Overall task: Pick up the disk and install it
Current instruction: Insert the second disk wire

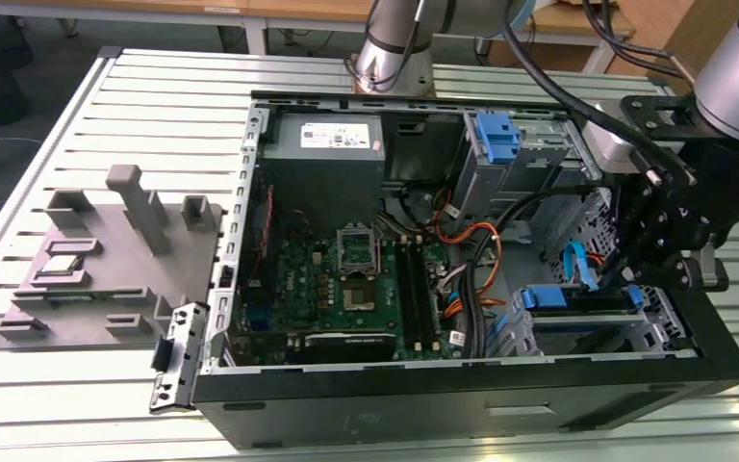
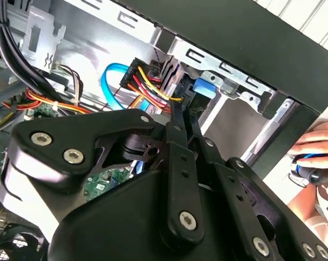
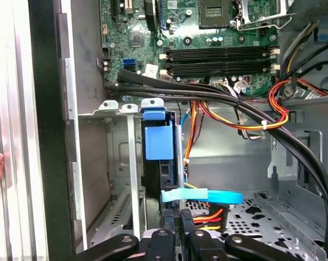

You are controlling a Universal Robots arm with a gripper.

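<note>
A: What does the exterior view give us?

B: An open computer case (image 1: 472, 385) lies on the slatted bench (image 1: 151, 106). The robot's hand (image 1: 637, 279) hangs at the case's right side, over the drive bay. The disk (image 1: 579, 300) sits there on edge, showing a dark body with blue plastic rails along its top. A bare blue bracket (image 1: 496, 140) stands in the far bay, and a grey fixture (image 1: 113, 260) rests on the bench to the exterior view's left.

A: And the second wrist view?

B: The black fingers (image 2: 179, 117) run narrow and close together down to the disk's (image 2: 199, 89) blue rail. Whether they actually pinch it, I cannot tell. A person's hand (image 2: 316, 157) rests outside the case wall.

A: The first wrist view?

B: The disk (image 3: 157, 147) stands upright in its bay an empty slot away from the case wall, a blue rail on its edge, dark body below. A blue cable (image 3: 202, 196) crosses just before it, and the motherboard (image 3: 207, 32) lies beyond.
</note>
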